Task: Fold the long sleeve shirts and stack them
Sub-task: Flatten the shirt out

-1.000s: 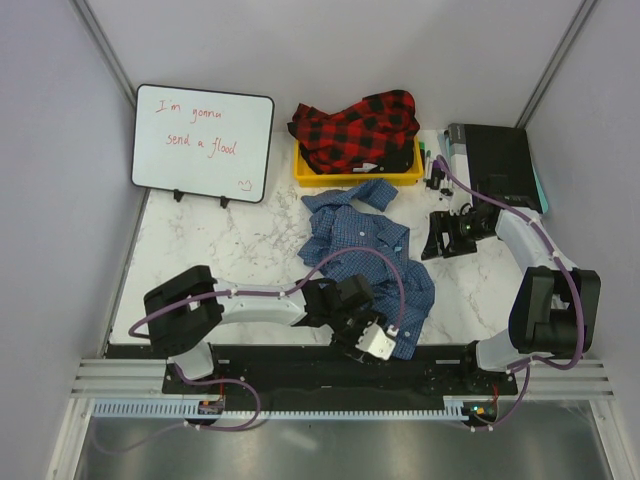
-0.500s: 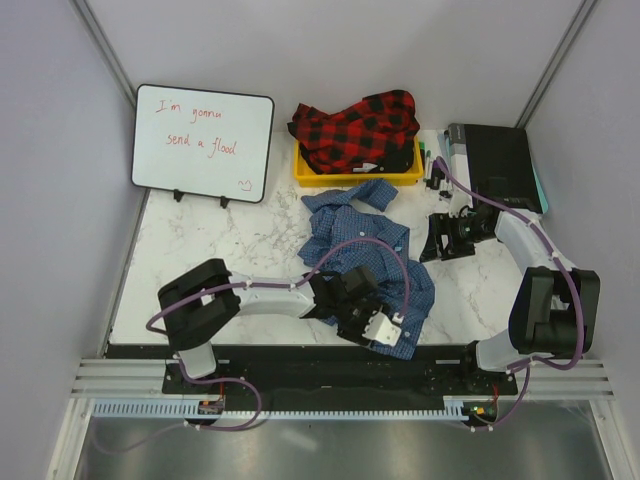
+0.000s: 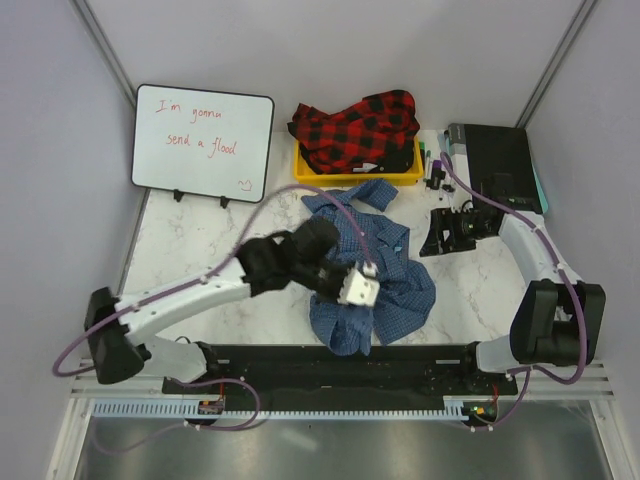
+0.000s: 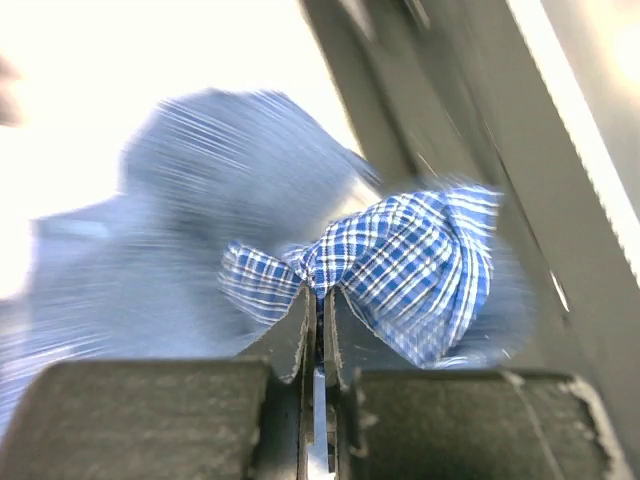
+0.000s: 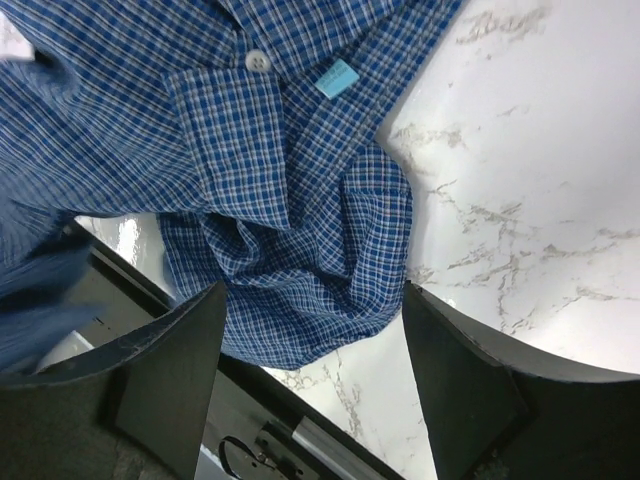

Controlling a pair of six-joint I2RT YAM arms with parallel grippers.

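The blue checked long sleeve shirt (image 3: 395, 262) lies crumpled on the marble table, right of centre. My left gripper (image 3: 362, 287) is shut on a bunch of its cloth, and that part hangs lifted off the table. In the left wrist view the gripper (image 4: 320, 297) pinches a fold of the blue shirt (image 4: 420, 255) between closed fingers. The red-and-black plaid long sleeve shirt (image 3: 355, 125) is heaped in a yellow bin (image 3: 357, 179) at the back. My right gripper (image 3: 441, 233) hovers open just right of the blue shirt. In its own view the gripper (image 5: 312, 300) is above the shirt's (image 5: 290, 200) near edge, holding nothing.
A whiteboard (image 3: 203, 143) with red writing stands at the back left. A black binder (image 3: 495, 160) sits at the back right, with small pens (image 3: 430, 165) beside the bin. The black front rail (image 3: 300, 358) runs along the table's near edge.
My left gripper closed on the blue shirt's near edge, then swung up and back toward the table's middle, dragging the cloth with it. The right arm barely moved.
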